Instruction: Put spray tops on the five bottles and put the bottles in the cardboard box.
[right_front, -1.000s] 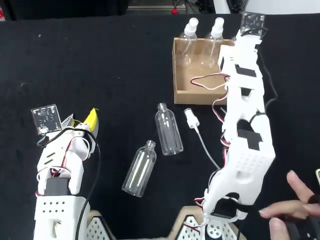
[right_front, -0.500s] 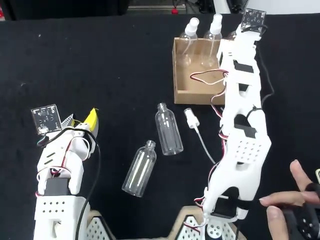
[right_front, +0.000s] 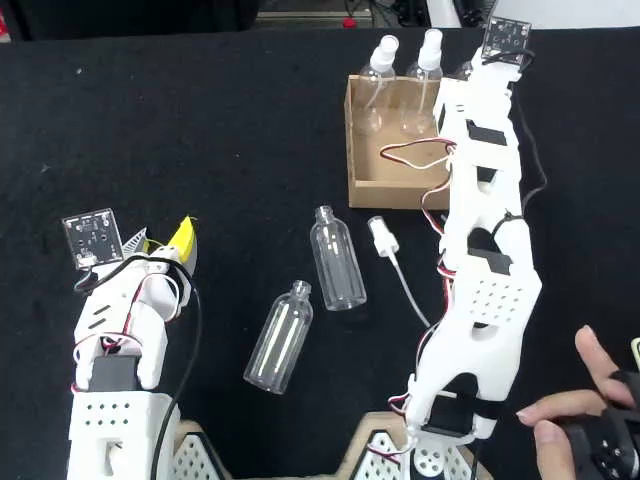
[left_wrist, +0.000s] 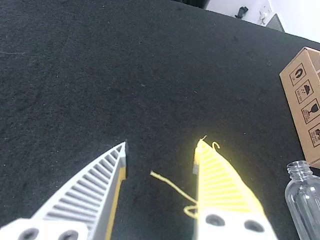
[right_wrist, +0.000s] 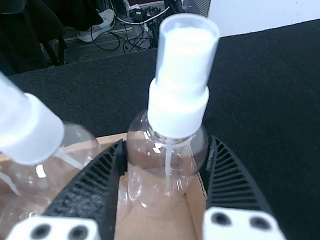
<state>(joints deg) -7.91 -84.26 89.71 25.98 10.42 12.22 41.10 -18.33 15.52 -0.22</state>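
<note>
Capped bottles: three in all, each standing upright with a white spray top, inside the cardboard box (right_front: 362, 150).
Two of them: bottle one (right_front: 378, 85) and bottle two (right_front: 428, 78) stand side by side at the far wall of the box.
Held bottle (right_wrist: 150, 165): the third one, at the far right corner of the box, just beside a neighbour capped bottle (right_wrist: 30, 145).
Right gripper (right_wrist: 166, 145): its two black jaws are closed on the clear body of the held bottle, one on each side, below the white top.
Right arm (right_front: 485, 300): stretched far out over the table, with its wrist above the right wall of the box.
Open bottles: two, both lying on the black table (right_front: 200, 120) with no top on the neck.
First open bottle (right_front: 338, 258): lies near the front wall of the box, its neck pointing to the box.
Second open bottle (right_front: 280, 335): lies nearer to the arm bases, close to the first one but apart from it, and tilted.
Loose spray top (right_front: 383, 238): one, lying on the table between the first open bottle and the right arm, its thin tube trailing toward the arm bases.
Left gripper (left_wrist: 162, 145): the jaws stand wide apart, one grey and one yellow, with bare table between them; it is well apart from every bottle.
</note>
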